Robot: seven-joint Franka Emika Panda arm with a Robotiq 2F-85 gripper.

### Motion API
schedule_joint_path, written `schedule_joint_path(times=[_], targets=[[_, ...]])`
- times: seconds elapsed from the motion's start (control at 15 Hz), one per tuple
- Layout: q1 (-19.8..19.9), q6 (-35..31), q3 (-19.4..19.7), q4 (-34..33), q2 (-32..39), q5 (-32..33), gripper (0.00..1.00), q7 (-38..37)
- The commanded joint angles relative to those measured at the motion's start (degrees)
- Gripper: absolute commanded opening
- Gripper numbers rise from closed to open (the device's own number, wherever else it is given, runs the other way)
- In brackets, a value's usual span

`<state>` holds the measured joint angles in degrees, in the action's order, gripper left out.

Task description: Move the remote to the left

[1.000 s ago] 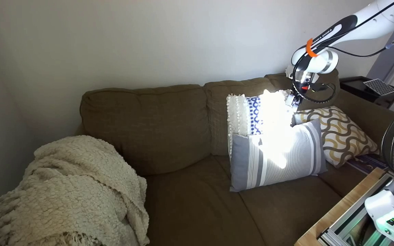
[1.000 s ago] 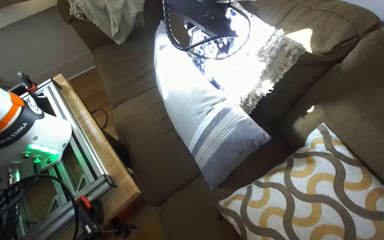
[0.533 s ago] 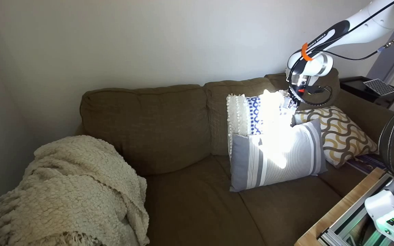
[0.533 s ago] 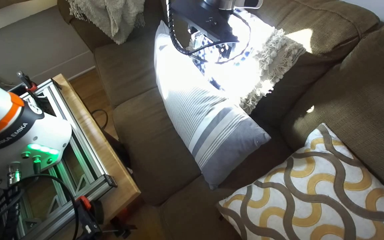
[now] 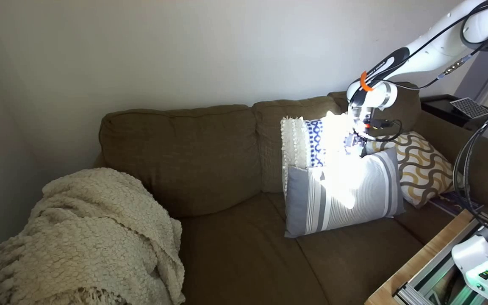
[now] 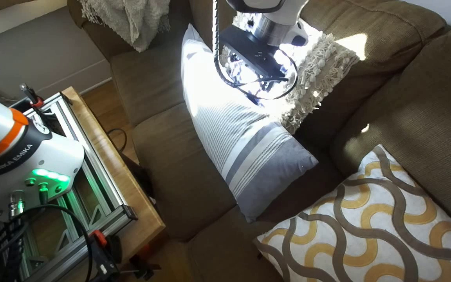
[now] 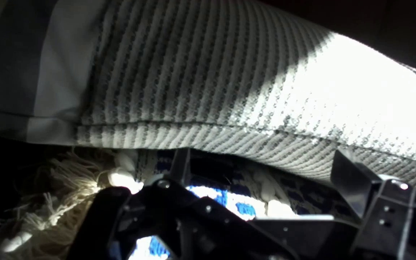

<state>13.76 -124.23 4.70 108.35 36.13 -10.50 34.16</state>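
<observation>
The remote cannot be made out. A very dark patch lies between the pillows in the wrist view, but I cannot tell whether it is shadow or the remote. My gripper [image 7: 260,153] is open, its two fingers wide apart, with nothing seen held between them. It points down at the gap between the grey-and-white striped pillow [image 7: 193,72] and the blue-and-white fringed pillow [image 7: 246,208]. In both exterior views the gripper [image 5: 356,146] [image 6: 255,82] is just above these pillows, partly lost in glare. Whether the fingers touch the fabric is unclear.
The striped pillow [image 5: 303,203] leans in front of the fringed pillow [image 5: 316,140] on a brown sofa [image 5: 235,254]. A yellow-and-grey wavy pillow [image 6: 366,227] lies beside them. A cream blanket [image 5: 100,228] covers the far end. Strong sunlight washes out both middle pillows.
The arm and open gripper have come lower and shifted slightly left in an exterior view, moving down to the gap between the striped and fringed pillows. The pillows have not visibly moved.
</observation>
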Motion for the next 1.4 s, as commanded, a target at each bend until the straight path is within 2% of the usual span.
schedule_joint_path(times=[0.0,0.6,1.33], targets=[[2.4,2.6,-1.2,-5.7,5.9,1.4,1.00,-2.0],[3.6,2.7,-2.9,-11.0,12.1,1.1,1.00,-5.3],[3.4,4.7,-2.7,-14.1,15.1,2.4,1.00,-7.7]])
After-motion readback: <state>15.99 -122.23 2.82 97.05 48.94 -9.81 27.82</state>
